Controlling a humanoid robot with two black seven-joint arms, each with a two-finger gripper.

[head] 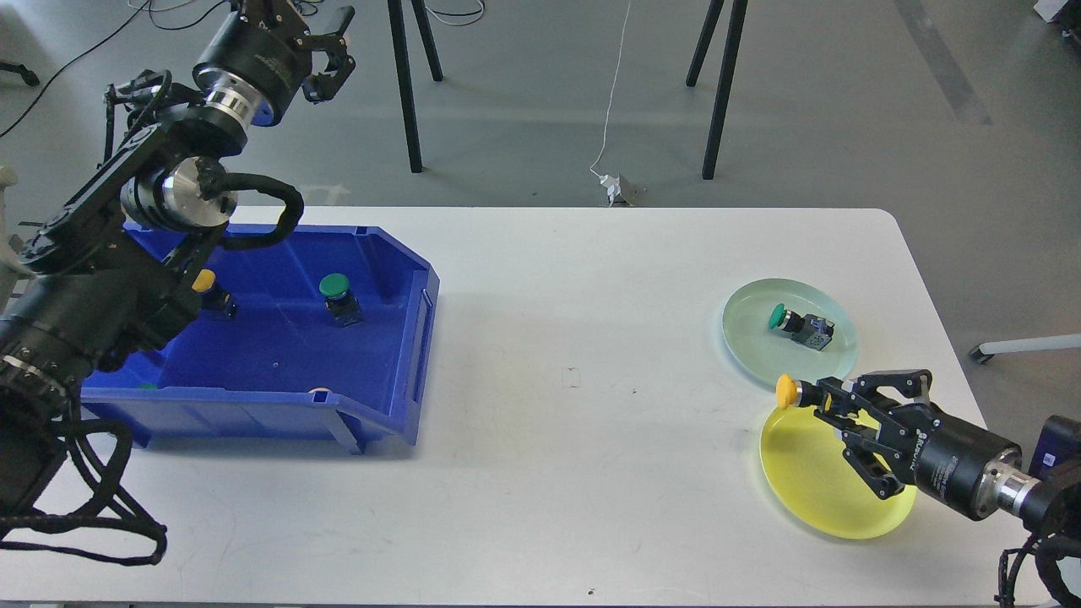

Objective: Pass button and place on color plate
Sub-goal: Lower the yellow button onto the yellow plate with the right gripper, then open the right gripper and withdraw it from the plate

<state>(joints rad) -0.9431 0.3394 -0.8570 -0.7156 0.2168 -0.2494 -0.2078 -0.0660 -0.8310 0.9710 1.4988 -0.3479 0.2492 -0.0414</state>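
Note:
My right gripper (823,404) is shut on a yellow-capped button (787,392) and holds it over the left rim of the yellow plate (811,494). A green-capped button (797,324) lies on its side on the pale green plate (752,338) just behind. My left gripper (325,38) is open and empty, raised high behind the blue bin (384,397), beyond the table's far left edge. In the bin stand a green-capped button (339,297) and a yellow-capped button (209,290), partly behind my left arm.
The white table (557,397) carries the bin on the left and both plates on the right. Black tripod legs (718,76) and a cable stand on the floor behind the table. My left arm's links overhang the bin's left part.

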